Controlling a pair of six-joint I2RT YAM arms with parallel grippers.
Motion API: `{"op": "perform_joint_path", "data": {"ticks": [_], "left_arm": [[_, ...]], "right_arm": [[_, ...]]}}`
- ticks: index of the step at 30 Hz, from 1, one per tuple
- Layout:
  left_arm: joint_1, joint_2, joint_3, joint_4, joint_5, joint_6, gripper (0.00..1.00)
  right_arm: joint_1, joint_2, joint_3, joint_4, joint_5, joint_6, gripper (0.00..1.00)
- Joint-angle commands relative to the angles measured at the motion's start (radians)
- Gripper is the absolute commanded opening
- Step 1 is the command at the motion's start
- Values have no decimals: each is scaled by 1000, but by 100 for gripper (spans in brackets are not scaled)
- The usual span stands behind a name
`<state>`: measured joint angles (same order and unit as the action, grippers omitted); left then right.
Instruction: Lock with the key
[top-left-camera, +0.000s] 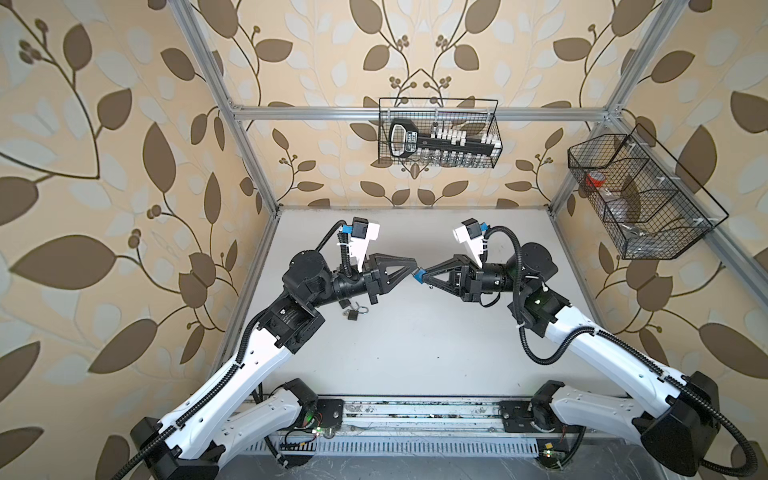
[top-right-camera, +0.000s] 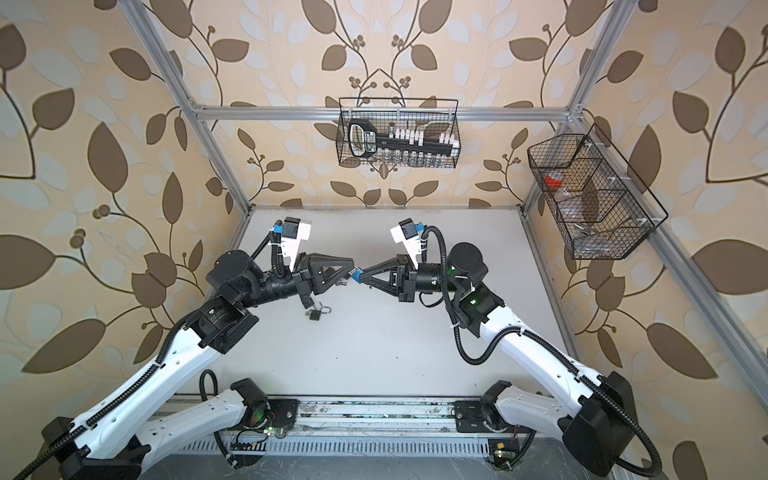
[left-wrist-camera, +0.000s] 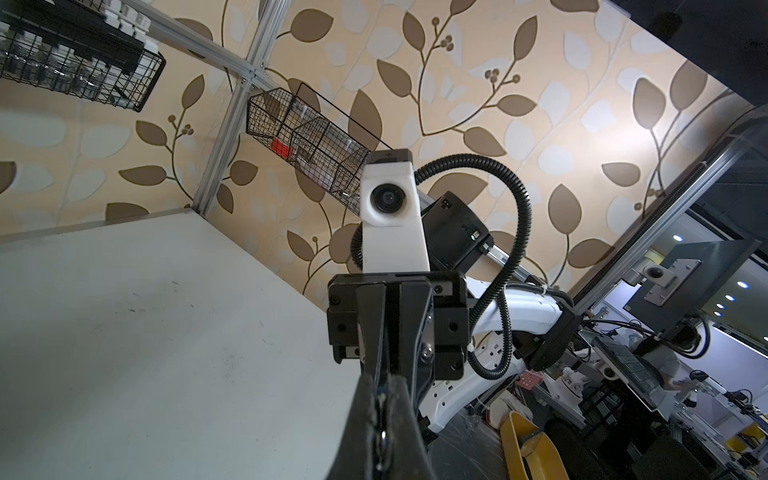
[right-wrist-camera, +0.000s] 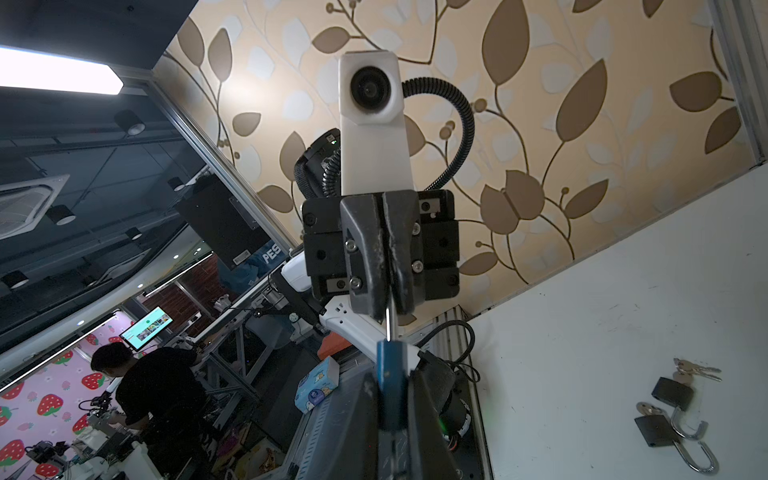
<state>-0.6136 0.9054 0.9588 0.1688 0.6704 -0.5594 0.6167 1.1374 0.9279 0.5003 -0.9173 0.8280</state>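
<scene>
Midair, the right claw (top-left-camera: 424, 277) is clamped on the blue head of the key (right-wrist-camera: 389, 374), and the left claw (right-wrist-camera: 387, 305) seems pinched shut on its metal blade. Two open-shackled padlocks (right-wrist-camera: 671, 392) lie on the counter (top-left-camera: 415, 357), half hidden beneath the left arm (top-left-camera: 291, 320) in both top views; wire baskets (top-left-camera: 440, 133) hang on the frame.

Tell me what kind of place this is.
Most likely a robotics lab's test cell: an aluminium frame lined with leaf wallpaper encloses a white table, and the right wrist view shows a person and a monitor outside it.
</scene>
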Motion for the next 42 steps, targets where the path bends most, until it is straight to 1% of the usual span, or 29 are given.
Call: {"op": "perform_joint_path", "data": {"ticks": [1, 4, 9, 15, 20, 25, 30, 33, 35, 38, 40, 42], "left_arm": [[-17, 18, -36, -57, 88, -8, 0], [-17, 15, -41, -75, 80, 2, 0], [-27, 31, -49, -46, 96, -11, 0], [-50, 54, -55, -35, 110, -16, 0], [-93, 82, -49, -28, 114, -12, 0], [-113, 90, -54, -75, 106, 12, 0], [-132, 115, -46, -100, 114, 33, 0], [-138, 118, -40, -126, 114, 47, 0], [-138, 88, -31, -168, 46, 63, 0], [-137, 33, -11, -178, -74, 79, 0], [-137, 9, 16, -164, -126, 81, 0], [-137, 0, 40, -144, -152, 82, 0]], "right_arm": [[1, -22, 61, 74, 86, -15, 0], [1, -34, 59, 75, 108, -24, 0], [1, -30, 74, 74, 119, -30, 0], [2, 12, 141, 83, 76, -19, 0], [3, 33, 169, 80, 83, -25, 0], [0, 22, 189, 80, 103, -40, 0], [-1, 39, 214, 102, 95, -21, 0], [-1, 32, 210, 101, 101, -32, 0], [0, 20, 196, 68, 101, -69, 0], [-1, -11, 159, -46, 82, -174, 0], [0, -41, 115, -83, 54, -215, 0], [-1, -70, 67, -98, 24, -229, 0]]}}
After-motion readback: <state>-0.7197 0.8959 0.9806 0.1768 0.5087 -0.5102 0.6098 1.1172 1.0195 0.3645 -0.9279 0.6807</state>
